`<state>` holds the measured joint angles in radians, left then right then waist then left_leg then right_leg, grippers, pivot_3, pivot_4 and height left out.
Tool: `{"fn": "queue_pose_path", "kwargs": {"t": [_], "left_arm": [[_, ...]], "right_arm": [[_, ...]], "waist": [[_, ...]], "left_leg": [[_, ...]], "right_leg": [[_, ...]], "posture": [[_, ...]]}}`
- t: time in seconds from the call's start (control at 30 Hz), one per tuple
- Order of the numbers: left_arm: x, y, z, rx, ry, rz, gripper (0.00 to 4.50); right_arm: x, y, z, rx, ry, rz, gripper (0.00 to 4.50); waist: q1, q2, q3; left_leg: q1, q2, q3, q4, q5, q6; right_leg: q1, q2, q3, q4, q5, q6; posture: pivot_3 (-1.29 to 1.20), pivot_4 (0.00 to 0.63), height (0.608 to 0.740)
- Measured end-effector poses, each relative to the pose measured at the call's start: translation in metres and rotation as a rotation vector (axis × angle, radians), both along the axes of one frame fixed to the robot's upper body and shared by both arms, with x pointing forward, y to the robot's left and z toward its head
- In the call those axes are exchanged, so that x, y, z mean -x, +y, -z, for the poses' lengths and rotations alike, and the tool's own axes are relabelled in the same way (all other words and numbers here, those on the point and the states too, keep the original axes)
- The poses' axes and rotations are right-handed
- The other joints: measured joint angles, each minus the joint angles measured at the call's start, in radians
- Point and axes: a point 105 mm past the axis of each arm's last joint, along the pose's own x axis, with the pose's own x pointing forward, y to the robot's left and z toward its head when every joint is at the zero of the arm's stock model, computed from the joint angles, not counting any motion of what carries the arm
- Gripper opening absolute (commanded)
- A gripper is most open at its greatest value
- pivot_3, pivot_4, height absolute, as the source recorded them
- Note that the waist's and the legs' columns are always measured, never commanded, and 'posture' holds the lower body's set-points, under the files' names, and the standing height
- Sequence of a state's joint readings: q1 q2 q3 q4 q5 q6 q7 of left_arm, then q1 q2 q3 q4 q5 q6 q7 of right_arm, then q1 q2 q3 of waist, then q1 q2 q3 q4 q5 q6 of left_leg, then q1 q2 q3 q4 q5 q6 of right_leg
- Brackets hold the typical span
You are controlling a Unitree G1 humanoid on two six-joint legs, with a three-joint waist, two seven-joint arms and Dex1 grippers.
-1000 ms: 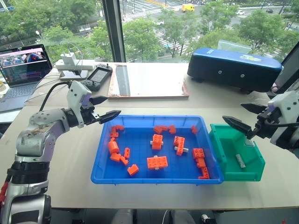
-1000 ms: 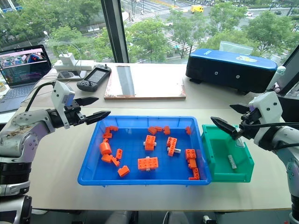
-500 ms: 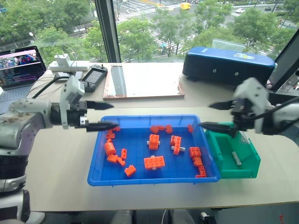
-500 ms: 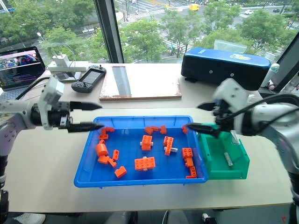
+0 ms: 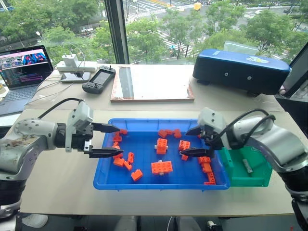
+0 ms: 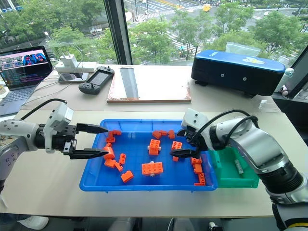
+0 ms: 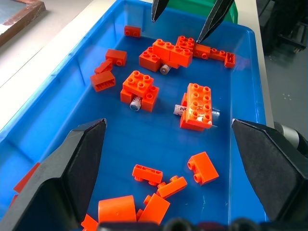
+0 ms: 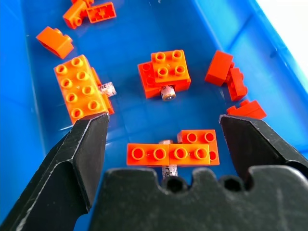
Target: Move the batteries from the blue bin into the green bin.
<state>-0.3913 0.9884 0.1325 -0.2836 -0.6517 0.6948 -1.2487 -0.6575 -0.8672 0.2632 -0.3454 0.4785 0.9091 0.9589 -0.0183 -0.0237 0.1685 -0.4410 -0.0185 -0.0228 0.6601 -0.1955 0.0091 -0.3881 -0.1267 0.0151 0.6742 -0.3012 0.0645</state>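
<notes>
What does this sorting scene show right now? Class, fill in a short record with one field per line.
blue bin: holds orange bricks, with batteries partly hidden under some
green bin: against the blue bin's right end, one battery inside
left gripper: open, over the blue bin's left end
right gripper: open, over the blue bin's right part

orange bricks (image 5: 162, 167) covering batteries (image 8: 168, 93), open above

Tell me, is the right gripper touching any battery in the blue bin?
Apart. In the right wrist view the right gripper is open, and bare blue bin floor shows between its fingers and the battery under the bricks.
</notes>
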Motion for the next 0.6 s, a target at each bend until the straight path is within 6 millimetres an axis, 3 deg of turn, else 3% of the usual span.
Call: {"fn": "queue_pose_path", "kwargs": {"t": [0.07, 0.13, 0.17, 0.23, 0.33, 0.43, 0.6], "left_arm": [[0.000, 0.000, -0.001, 0.004, -0.007, -0.002, 4.50], [-0.001, -0.002, -0.002, 0.019, -0.012, -0.002, 4.50], [-0.001, -0.003, -0.002, 0.023, -0.013, -0.003, 4.50], [-0.002, -0.004, -0.002, 0.028, -0.015, -0.002, 4.50], [-0.004, -0.009, -0.003, 0.040, -0.023, 0.009, 4.50], [-0.006, -0.013, 0.001, 0.045, -0.017, 0.015, 4.50], [-0.010, -0.020, 0.005, 0.054, -0.010, 0.035, 4.50]], "right_arm": [[-0.014, -0.002, -0.018, -0.055, -0.090, 0.087, 4.28], [-0.034, -0.009, -0.050, -0.130, -0.218, 0.249, 4.28], [-0.038, -0.015, -0.063, -0.158, -0.233, 0.325, 4.28], [-0.037, -0.022, -0.072, -0.166, -0.133, 0.418, 4.28], [-0.027, -0.030, -0.060, -0.106, 0.073, 0.488, 4.28], [-0.010, -0.034, -0.038, -0.048, 0.290, 0.452, 4.28], [0.001, -0.025, -0.020, -0.082, 0.480, 0.445, 4.28]], "waist": [[-0.001, 0.000, 0.000], [0.000, 0.000, 0.000], [0.001, 0.000, 0.000], [0.001, 0.000, 0.000], [0.004, 0.000, 0.000], [0.005, 0.000, 0.000], [-0.007, -0.001, 0.000]], "left_leg": [[0.000, 0.000, 0.000, 0.000, 0.000, 0.000], [0.000, 0.000, 0.000, 0.000, 0.000, 0.000], [0.000, 0.000, 0.000, 0.000, 0.000, 0.000], [0.000, 0.000, 0.000, 0.000, 0.000, 0.000], [0.000, 0.000, -0.001, 0.000, 0.000, 0.000], [0.000, 0.000, 0.000, 0.000, 0.000, 0.000], [0.000, 0.000, 0.000, 0.000, 0.000, 0.000]], "right_leg": [[0.000, 0.000, 0.000, 0.001, 0.000, 0.000], [-0.001, 0.000, 0.001, 0.003, 0.000, 0.000], [-0.001, 0.000, 0.000, 0.003, 0.000, 0.000], [-0.001, 0.000, 0.000, 0.004, 0.000, 0.000], [0.000, 0.001, -0.001, 0.004, 0.000, 0.000], [0.000, -0.001, 0.000, 0.001, 0.000, 0.000], [0.000, 0.001, 0.000, 0.001, 0.000, 0.000]], "posture": [[0.00, 0.150, 0.732], [0.00, 0.150, 0.732], [0.00, 0.150, 0.732], [0.00, 0.150, 0.732], [0.00, 0.150, 0.732], [0.00, 0.150, 0.732], [0.00, 0.150, 0.732]]}}
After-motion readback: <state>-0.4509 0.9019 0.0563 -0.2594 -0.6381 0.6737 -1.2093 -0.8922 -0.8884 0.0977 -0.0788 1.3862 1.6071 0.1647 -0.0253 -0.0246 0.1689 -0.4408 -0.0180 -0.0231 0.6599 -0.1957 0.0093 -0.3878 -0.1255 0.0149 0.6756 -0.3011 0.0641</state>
